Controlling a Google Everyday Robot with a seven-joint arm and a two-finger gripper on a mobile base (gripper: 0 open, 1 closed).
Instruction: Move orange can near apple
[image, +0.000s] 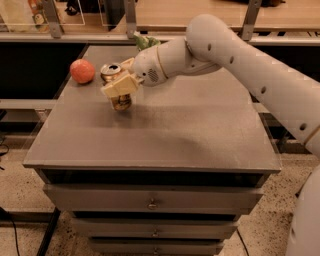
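Observation:
The orange can is held upright in my gripper, its silver top showing above the cream fingers and its golden base just over the tabletop. The fingers are shut around the can's body. The apple, round and reddish-orange, sits on the table's far left part, a short gap to the left of the can. My white arm reaches in from the right.
The grey tabletop tops a drawer cabinet. A wrinkly green snack bag lies at the table's back edge, partly behind my arm. Dark shelving and another counter stand behind the table. The floor lies below on the left.

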